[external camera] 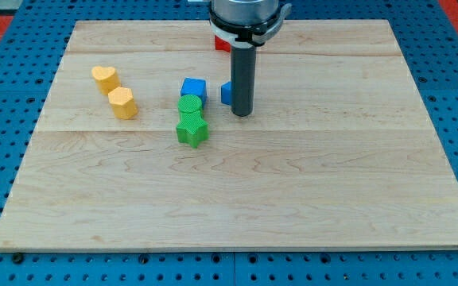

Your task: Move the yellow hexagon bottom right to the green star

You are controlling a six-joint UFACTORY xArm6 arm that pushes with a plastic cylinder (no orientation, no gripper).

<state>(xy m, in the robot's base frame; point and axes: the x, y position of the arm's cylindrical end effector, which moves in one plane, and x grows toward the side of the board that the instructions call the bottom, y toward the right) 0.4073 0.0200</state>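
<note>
The yellow hexagon [123,103] sits at the view's left, well apart from the green star [192,132]. My tip [242,114], a bare rod holding nothing, stands right of both; I'd say the approach hasn't begun, so it must circle behind the hexagon first.

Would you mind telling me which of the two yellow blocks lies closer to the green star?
The yellow hexagon, the lower-right one of the pair; the yellow heart sits farther toward the view's top left, away from the green star.
</note>
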